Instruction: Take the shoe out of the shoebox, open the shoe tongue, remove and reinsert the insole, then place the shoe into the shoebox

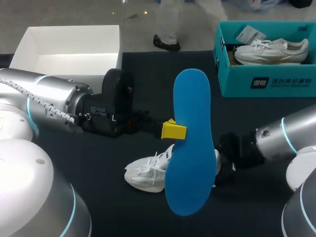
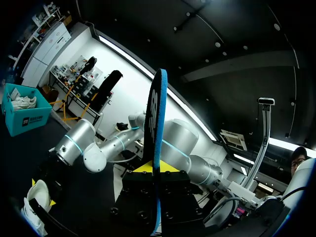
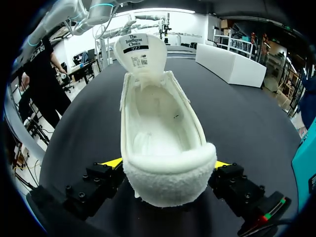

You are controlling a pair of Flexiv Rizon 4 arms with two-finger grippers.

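Shoe (image 1: 145,174): white, resting on its sole on the black table (image 1: 148,79), toe toward the robot's left; in the head view only the toe and laces show, the heel half being hidden behind the insole (image 1: 190,143). Right gripper (image 3: 167,163): clamped on the padded heel collar, one yellow tip against each side; in the head view its fingertips are covered by the insole. Right wrist view: shoe (image 3: 163,138) seen from the heel, opening exposed, tongue (image 3: 140,52) folded up and forward with its label side visible. Insole: blue, held upright above the shoe, clear of it; left gripper (image 1: 174,130) clenched on its edge near mid-length, only one yellow tip visible in the head view. Left wrist view: insole (image 2: 158,123) seen edge-on between the fingers. Shoebox (image 1: 266,81): teal, at the far right of the table, cut off at the frame edge, containing a second shoe (image 1: 271,52). White box (image 1: 64,47): open, at the far left.
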